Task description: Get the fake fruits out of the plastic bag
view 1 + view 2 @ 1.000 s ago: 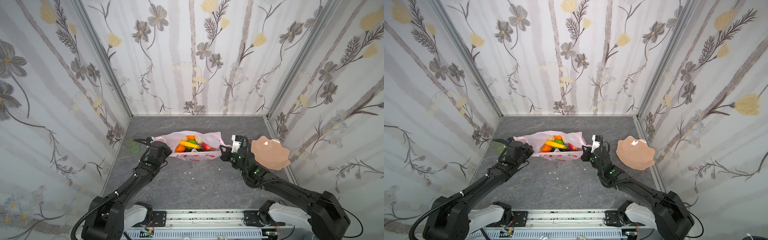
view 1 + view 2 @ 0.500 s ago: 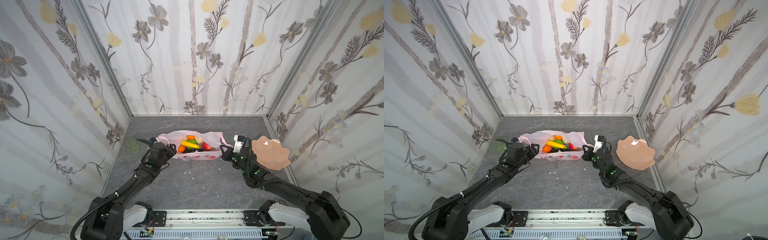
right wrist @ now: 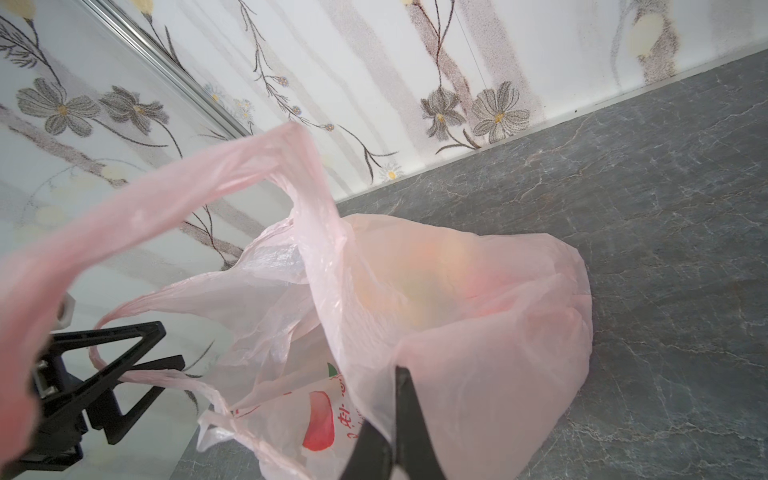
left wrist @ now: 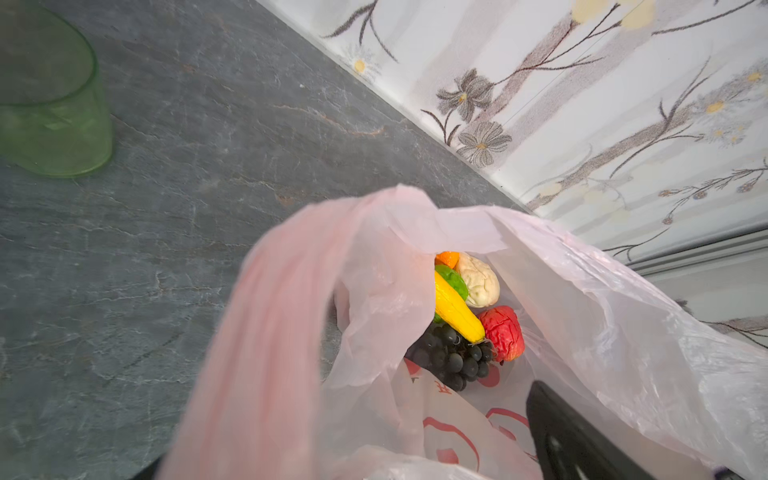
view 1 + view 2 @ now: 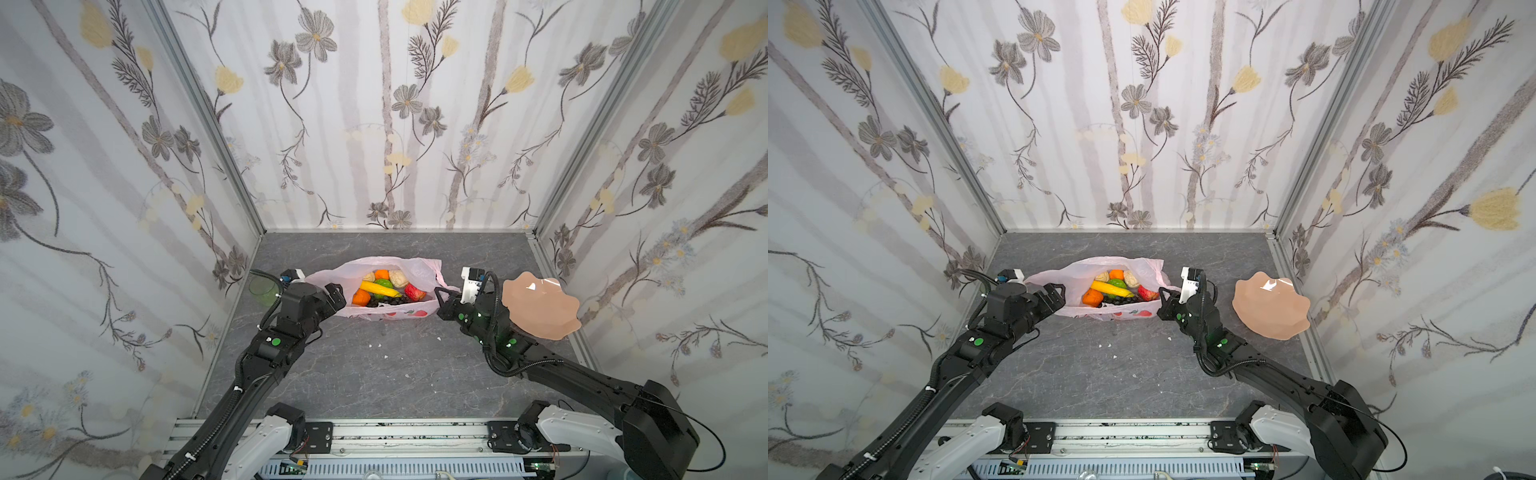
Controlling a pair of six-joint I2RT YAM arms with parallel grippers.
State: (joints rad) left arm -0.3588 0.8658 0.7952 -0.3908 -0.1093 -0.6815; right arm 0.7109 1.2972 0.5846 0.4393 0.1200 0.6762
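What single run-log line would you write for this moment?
left gripper: open beside plastic bag | right gripper: shut on plastic bag | fake fruits: inside plastic bag

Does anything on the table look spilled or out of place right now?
Only small white flecks scattered on the grey table in front of the plastic bag; too small to identify. The fake fruits sit inside the bag.

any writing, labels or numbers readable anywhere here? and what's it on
No text can be read outright.
Red printed characters on the pink plastic bag, beside a red fruit print: crumpled and tilted, unreadable.
Peach plate, green cup: no markings visible.
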